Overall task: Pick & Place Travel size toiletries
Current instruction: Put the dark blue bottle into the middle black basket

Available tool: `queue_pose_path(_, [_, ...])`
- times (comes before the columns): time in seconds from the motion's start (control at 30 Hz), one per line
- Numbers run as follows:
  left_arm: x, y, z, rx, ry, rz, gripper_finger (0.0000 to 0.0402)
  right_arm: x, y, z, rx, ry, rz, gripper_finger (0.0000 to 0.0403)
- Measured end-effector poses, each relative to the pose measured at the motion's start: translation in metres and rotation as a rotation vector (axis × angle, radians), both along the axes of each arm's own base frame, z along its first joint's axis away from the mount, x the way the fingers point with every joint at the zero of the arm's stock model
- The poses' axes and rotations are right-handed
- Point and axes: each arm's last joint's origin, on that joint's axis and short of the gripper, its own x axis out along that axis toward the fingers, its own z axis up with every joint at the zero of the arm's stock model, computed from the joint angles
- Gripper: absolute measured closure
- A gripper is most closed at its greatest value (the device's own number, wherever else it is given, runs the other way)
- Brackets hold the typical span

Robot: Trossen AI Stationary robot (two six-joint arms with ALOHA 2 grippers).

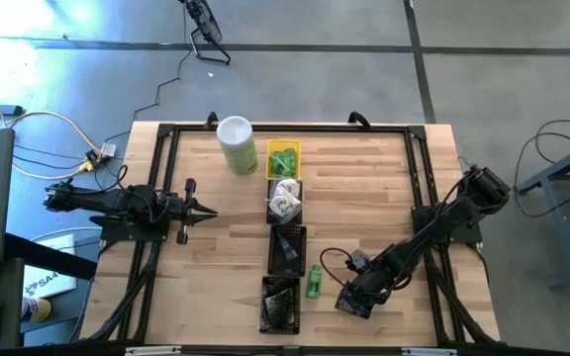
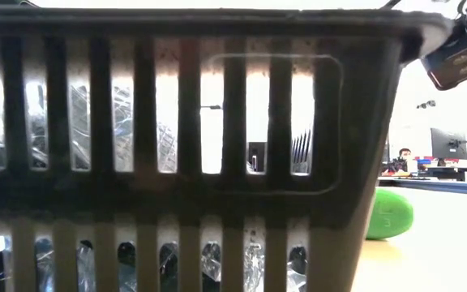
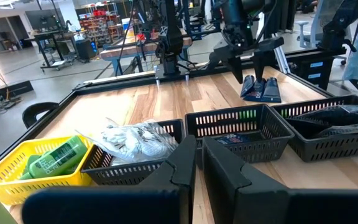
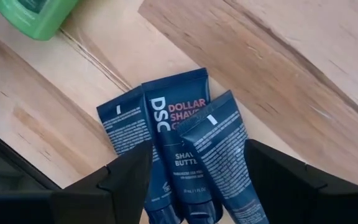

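Three dark blue flat packets (image 4: 179,143) lie overlapping on the wood of the table. My right gripper (image 4: 197,180) points steeply down at them, open, one finger on each side and clear of them; the left wrist view shows it (image 3: 248,73) just above the packets (image 3: 261,89). A bright green little bottle (image 1: 314,282) lies on its side beside them, next to the baskets, and shows again (image 4: 36,15). My left gripper (image 1: 201,210) waits shut and level at the table's left.
A row of baskets runs down the table's middle: a yellow one (image 1: 283,158) with green bottles, a black one (image 1: 285,201) with white wrapped pieces, and two more black ones (image 1: 287,247) (image 1: 280,304). A tall pale-green canister (image 1: 237,145) stands at the far end.
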Motion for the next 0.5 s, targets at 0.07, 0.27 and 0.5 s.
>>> queue_pose_path(0.07, [0.000, 0.000, 0.000, 0.000, 0.000, 0.000, 0.0378, 0.001, 0.001, -0.004, -0.007, 0.010, 0.000, 0.0157])
queue_pose_path(0.27, [0.000, 0.000, 0.000, 0.000, 0.000, 0.000, 0.0378, 0.005, 0.007, -0.026, -0.002, 0.082, 0.039, 0.0157])
queue_pose_path(0.5, [0.000, 0.000, 0.000, 0.000, 0.000, 0.000, 0.0378, 0.008, 0.010, -0.032, 0.023, 0.091, 0.043, 0.0157])
